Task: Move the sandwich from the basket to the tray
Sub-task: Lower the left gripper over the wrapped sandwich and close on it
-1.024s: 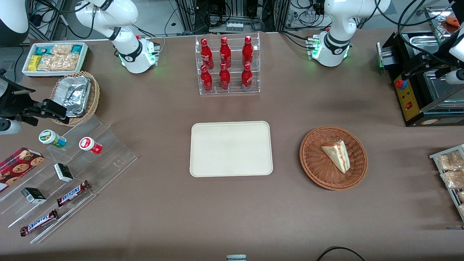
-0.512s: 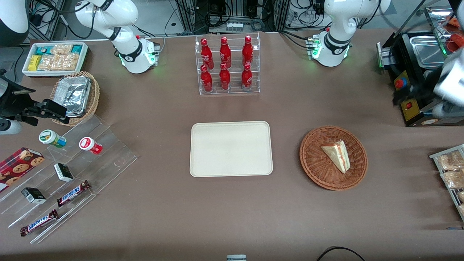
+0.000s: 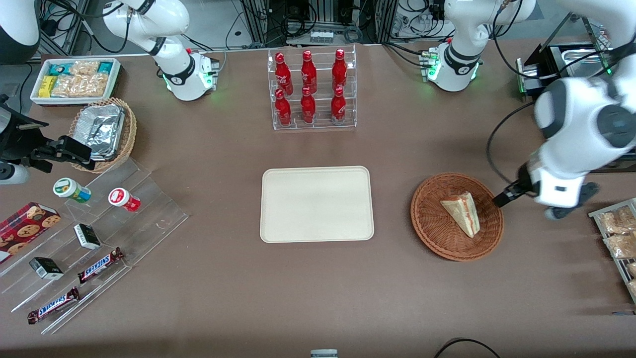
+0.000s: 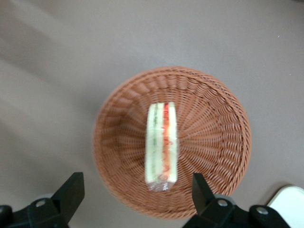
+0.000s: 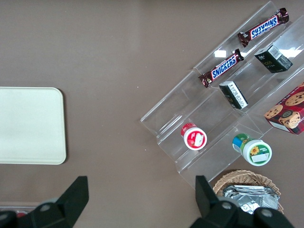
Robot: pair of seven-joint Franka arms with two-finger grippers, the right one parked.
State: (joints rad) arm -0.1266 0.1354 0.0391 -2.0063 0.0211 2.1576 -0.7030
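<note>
The sandwich [image 3: 462, 213], a pale wedge with red and green filling, lies in the round reddish-brown basket [image 3: 427, 233]. In the left wrist view the sandwich [image 4: 161, 145] lies on edge in the middle of the basket [image 4: 213, 133], a good way below the camera. My left gripper [image 3: 549, 198] hangs above the table beside the basket's rim, toward the working arm's end. It stands open [image 4: 137, 190] with nothing between its black fingers [image 4: 71, 191]. The cream-white tray [image 3: 316, 204] lies bare at the table's middle, and its corner [image 4: 290, 203] shows in the wrist view.
A clear rack of red bottles [image 3: 310, 89] stands farther from the camera than the tray. A wire rack of bagged snacks [image 3: 616, 233] sits at the working arm's end. Toward the parked arm's end are an acrylic stand with snack bars [image 3: 94, 233] and a tan basket of foil trays [image 3: 102, 132].
The left arm has swung down from over the black machine at the table's edge and come in beside the basket. Sandwich, basket and tray have not moved.
</note>
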